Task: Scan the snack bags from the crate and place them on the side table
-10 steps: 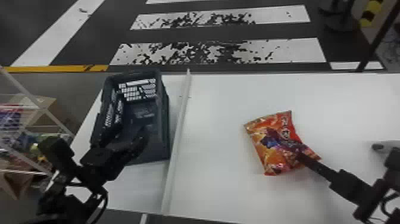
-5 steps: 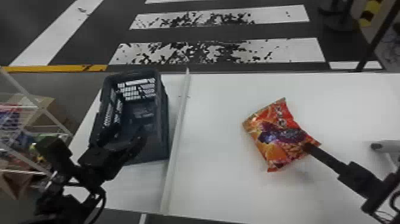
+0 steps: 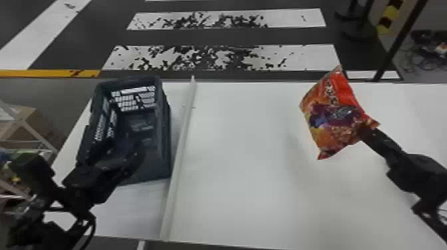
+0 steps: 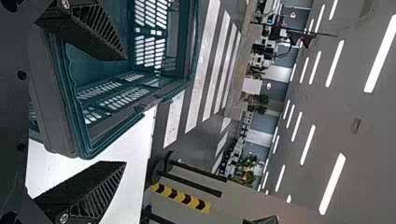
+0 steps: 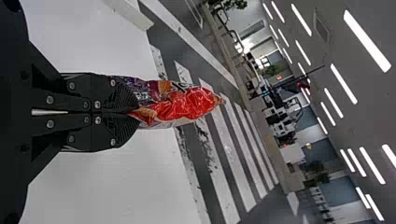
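Bag (image 3: 336,116), one: hanging above bench (image 3: 249,199), right gripper (image 5: 137,112) pinching a corner in its jaws. Left gripper (image 4: 125,111): sitting by crate (image 3: 164,133), jaws gaping. Step: apparently carrying; next, probably needing steady turning for scanning.

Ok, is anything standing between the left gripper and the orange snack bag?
Yes: a raised white strip runs across the white table, with the left gripper and crate on its left and the snack bag on its right. Nothing visible separates the bag from the right gripper, which holds it.
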